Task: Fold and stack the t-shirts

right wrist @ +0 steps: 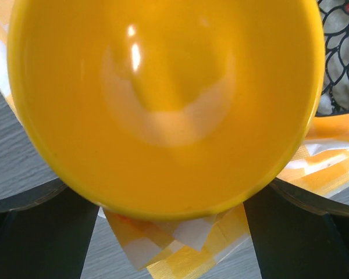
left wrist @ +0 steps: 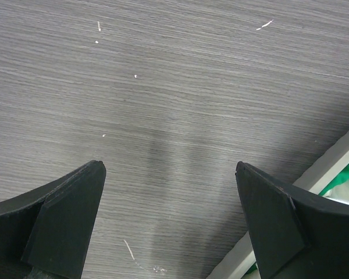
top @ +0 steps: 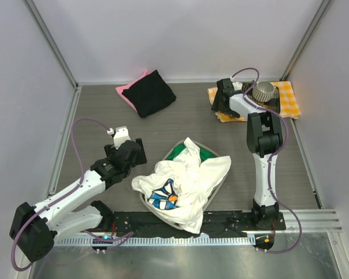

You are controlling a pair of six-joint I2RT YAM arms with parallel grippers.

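Because the white cotton t-shirt with the blue-and-white daisy print (top: 192,174) lay crumpled in the shallow grey tray (top: 222,157) and spilled over its rim, it would probably handle as a light, limp thing. It had no stiffness to lever against, was unlikely to slip, and would sag and trail once lifted.

The left gripper (left wrist: 170,168) hung with its jaws spread wide and nothing between them, above bare grey wood-grain table (left wrist: 163,70). The tray's rim ran just to its right, and the white shirt lay heaped beyond that rim. A plain green t-shirt (top: 205,153) showed under the white one, on the side of the heap away from the arms' bases.

A sound hold, in my judgement, would be a pinch on a raised fold or hem at the heap's near-left edge, where the cloth stood up. The pinch would have to be shallow enough to take the white layer alone and leave the green one behind. One pinch would only let the shirt dangle, so a second hold on an opposite shoulder or hem would be needed to spread it flat.

Well ahead of the left gripper, a folded black t-shirt (top: 151,93) rested on a pink t-shirt (top: 126,92).

The right gripper (right wrist: 170,203) also stood wide apart, far from every shirt. A glossy yellow bowl (right wrist: 163,99) sat close before it on the orange-and-white checked cloth (right wrist: 180,244). Whether its fingers touched the bowl could not be told.
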